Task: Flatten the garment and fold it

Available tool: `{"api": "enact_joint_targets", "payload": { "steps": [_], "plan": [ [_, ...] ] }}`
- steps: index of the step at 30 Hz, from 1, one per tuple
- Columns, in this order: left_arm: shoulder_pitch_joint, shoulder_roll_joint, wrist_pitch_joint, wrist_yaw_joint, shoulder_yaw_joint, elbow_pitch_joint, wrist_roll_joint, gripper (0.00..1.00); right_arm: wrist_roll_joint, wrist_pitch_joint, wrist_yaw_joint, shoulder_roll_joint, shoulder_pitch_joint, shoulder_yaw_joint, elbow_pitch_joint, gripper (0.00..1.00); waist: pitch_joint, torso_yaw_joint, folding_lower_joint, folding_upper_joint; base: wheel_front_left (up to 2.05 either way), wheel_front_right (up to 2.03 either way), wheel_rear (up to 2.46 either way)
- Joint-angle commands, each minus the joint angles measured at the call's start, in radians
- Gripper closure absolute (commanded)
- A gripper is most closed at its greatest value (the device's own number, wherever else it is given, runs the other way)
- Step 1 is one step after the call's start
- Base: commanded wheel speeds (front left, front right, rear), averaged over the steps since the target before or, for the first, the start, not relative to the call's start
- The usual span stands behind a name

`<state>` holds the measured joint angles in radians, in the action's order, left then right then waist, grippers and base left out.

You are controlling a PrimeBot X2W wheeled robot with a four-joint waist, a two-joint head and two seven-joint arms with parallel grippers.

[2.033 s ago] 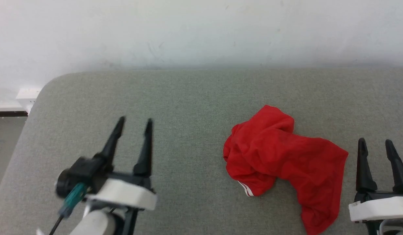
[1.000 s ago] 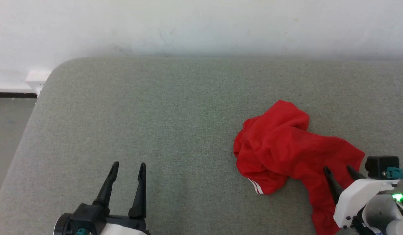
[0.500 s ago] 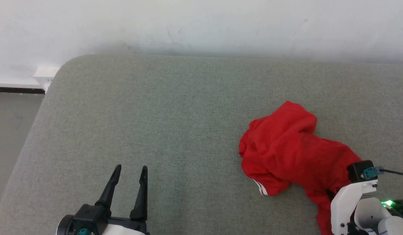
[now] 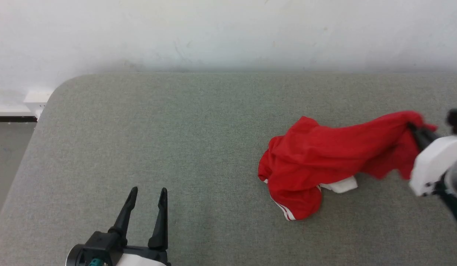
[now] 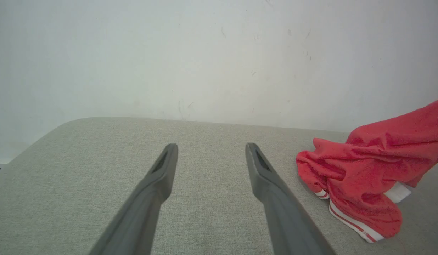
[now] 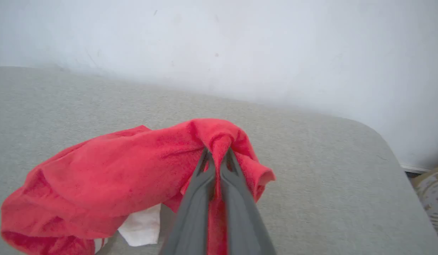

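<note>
The garment is a crumpled red shirt with a white sleeve patch and striped trim, lying right of centre on the grey cushion. Its right end is lifted off the surface, pinched by my right gripper, which is shut on the red fabric. In the left wrist view the garment sits to the right of my open fingers. My left gripper stands open near the front left, apart from the garment, with nothing between its fingers.
A white wall runs behind the cushion. The cushion's rounded left corner drops to the floor, where a white skirting block sits. In the right wrist view the cushion's right corner ends near a patterned object.
My right gripper came down onto the garment's right end, shut on it and lifted it up and back. The garment stretched out, baring a white sleeve patch. The head camera shifted.
</note>
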<state>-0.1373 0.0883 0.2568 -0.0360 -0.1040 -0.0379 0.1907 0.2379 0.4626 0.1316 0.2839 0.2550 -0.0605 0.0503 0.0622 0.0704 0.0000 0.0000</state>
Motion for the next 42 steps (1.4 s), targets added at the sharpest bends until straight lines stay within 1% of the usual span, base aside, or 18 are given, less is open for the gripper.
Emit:
{"api": "enact_joint_targets", "payload": {
  "steps": [1, 5, 6, 7, 8, 11, 13, 18, 19, 20, 21, 24, 27, 31, 34, 37, 39, 42],
  "plan": [
    [0.005, -0.006, 0.005, -0.010, 0.004, 0.003, -0.007, 0.00, -0.012, 0.010, -0.001, 0.021, 0.010, -0.038, -0.019, 1.00, 0.001, 0.001, 0.0000, 0.0000, 0.00, 0.00, 0.00],
    [0.008, -0.010, 0.005, -0.019, 0.007, 0.007, -0.013, 0.00, -0.067, 0.031, -0.001, 0.065, -0.043, -0.194, -0.055, 1.00, 0.012, 0.020, 0.0000, 0.0000, 0.00, 0.00, 0.00],
    [0.007, -0.011, 0.005, -0.021, 0.008, 0.008, -0.014, 0.00, -0.081, 0.036, -0.001, 0.064, -0.073, -0.235, -0.061, 1.00, 0.015, 0.026, 0.0000, 0.0000, 0.00, 0.00, 0.00],
    [0.007, -0.011, 0.005, -0.021, 0.008, 0.008, -0.014, 0.00, -0.081, 0.036, -0.001, 0.064, -0.073, -0.235, -0.061, 1.00, 0.015, 0.026, 0.0000, 0.0000, 0.00, 0.00, 0.00],
    [0.006, -0.011, 0.005, -0.022, 0.010, 0.009, -0.015, 0.00, -0.094, 0.043, -0.001, 0.057, -0.110, -0.272, -0.065, 1.00, 0.018, 0.031, 0.0000, 0.0000, 0.00, 0.00, 0.00],
    [0.003, -0.013, 0.005, -0.025, 0.018, 0.011, -0.017, 0.00, -0.110, 0.063, -0.001, 0.006, -0.229, -0.359, -0.067, 1.00, 0.028, 0.044, 0.0000, 0.0000, 0.00, 0.00, 0.00],
    [0.004, -0.013, 0.005, -0.029, 0.022, 0.013, -0.019, 0.00, -0.116, 0.054, -0.001, -0.040, -0.301, -0.392, -0.052, 1.00, 0.033, 0.048, 0.0000, 0.0000, 0.00, 0.00, 0.00],
    [0.010, -0.015, 0.005, -0.037, 0.029, 0.019, -0.022, 0.00, -0.130, 0.007, -0.001, -0.107, -0.373, -0.410, 0.010, 1.00, 0.037, 0.050, 0.0000, 0.0000, 0.00, 0.00, 0.00],
    [0.012, -0.015, 0.005, -0.038, 0.029, 0.021, -0.024, 0.00, -0.134, -0.002, -0.001, -0.111, -0.372, -0.407, 0.019, 0.93, 0.036, 0.048, 0.0000, 0.0000, 0.00, 0.00, 0.00],
    [0.013, -0.016, 0.005, -0.038, 0.029, 0.022, -0.025, 0.00, -0.134, -0.011, -0.001, -0.112, -0.367, -0.402, 0.025, 0.57, 0.035, 0.046, 0.0000, 0.0000, 0.00, 0.00, 0.00],
    [0.014, -0.016, 0.005, -0.039, 0.029, 0.023, -0.025, 0.00, -0.131, -0.018, -0.001, -0.113, -0.359, -0.398, 0.027, 0.00, 0.034, 0.044, 0.0000, 0.0000, 0.00, 0.00, 0.00],
    [0.016, -0.018, 0.005, -0.041, 0.027, 0.025, -0.026, 0.00, -0.121, -0.022, -0.001, -0.090, -0.328, -0.362, 0.002, 0.00, 0.030, 0.040, 0.0000, 0.0000, 0.00, 0.00, 0.00],
    [0.016, -0.021, 0.005, -0.042, 0.026, 0.026, -0.025, 0.00, -0.068, -0.005, -0.001, -0.074, -0.278, -0.315, -0.069, 0.00, 0.026, 0.039, 0.0000, 0.0000, 0.00, 0.00, 0.00],
    [0.014, -0.025, 0.005, -0.041, 0.023, 0.026, -0.023, 0.00, 0.005, 0.069, -0.001, -0.040, -0.200, -0.235, -0.176, 0.00, 0.025, 0.046, 0.0000, 0.0000, 0.00, 0.00, 0.00],
    [0.015, -0.028, 0.005, -0.042, 0.024, 0.024, -0.021, 0.00, 0.038, 0.145, -0.001, -0.011, -0.128, -0.175, -0.210, 0.00, 0.032, 0.056, 0.0000, 0.0000, 0.00, 0.00, 0.00],
    [0.024, -0.029, 0.005, -0.045, 0.022, 0.024, -0.020, 0.00, 0.041, 0.208, -0.001, 0.019, -0.055, -0.111, -0.184, 0.00, 0.050, 0.072, 0.0000, 0.0000, 0.00, 0.00, 0.00],
    [0.030, -0.030, 0.005, -0.048, 0.020, 0.025, -0.019, 0.00, 0.035, 0.251, -0.001, 0.034, -0.008, -0.066, -0.139, 0.00, 0.062, 0.085, 0.0000, 0.0000, 0.00, 0.00, 0.00],
    [0.040, -0.032, 0.005, -0.051, 0.015, 0.029, -0.018, 0.00, 0.021, 0.298, -0.001, 0.034, 0.059, -0.017, -0.051, 0.00, 0.080, 0.106, 0.0000, 0.0000, 0.00, 0.00, 0.00]
  ]
}}
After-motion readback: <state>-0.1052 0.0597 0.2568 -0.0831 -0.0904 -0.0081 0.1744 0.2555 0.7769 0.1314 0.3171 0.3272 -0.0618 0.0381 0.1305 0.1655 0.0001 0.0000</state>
